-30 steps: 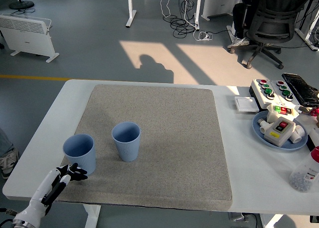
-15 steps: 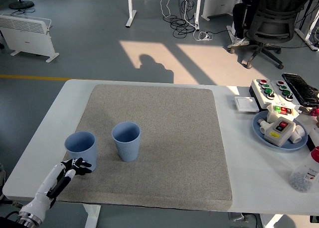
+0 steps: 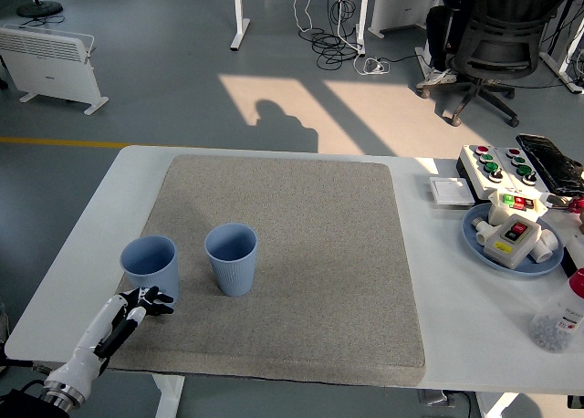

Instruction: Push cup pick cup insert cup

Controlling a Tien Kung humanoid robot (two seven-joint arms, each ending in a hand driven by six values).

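Observation:
Two blue ribbed cups stand upright on the grey mat (image 3: 301, 254). The left cup (image 3: 150, 266) is near the mat's left edge, and the second cup (image 3: 231, 257) stands a short way to its right, not touching it. My left hand (image 3: 146, 301) comes in from the lower left corner, its black fingers relaxed and holding nothing, just below the left cup's base. Whether the fingertips touch the cup is unclear. My right arm is out of view.
At the right of the white table (image 3: 82, 263) sit a blue plate (image 3: 511, 245) with a switch box and white parts, a button box (image 3: 497, 167), a small white tray (image 3: 452, 192) and a clear bottle (image 3: 558, 322) at the right edge.
My left hand has slid right and up toward the left cup's base. The left cup has shifted slightly right and farther onto the mat.

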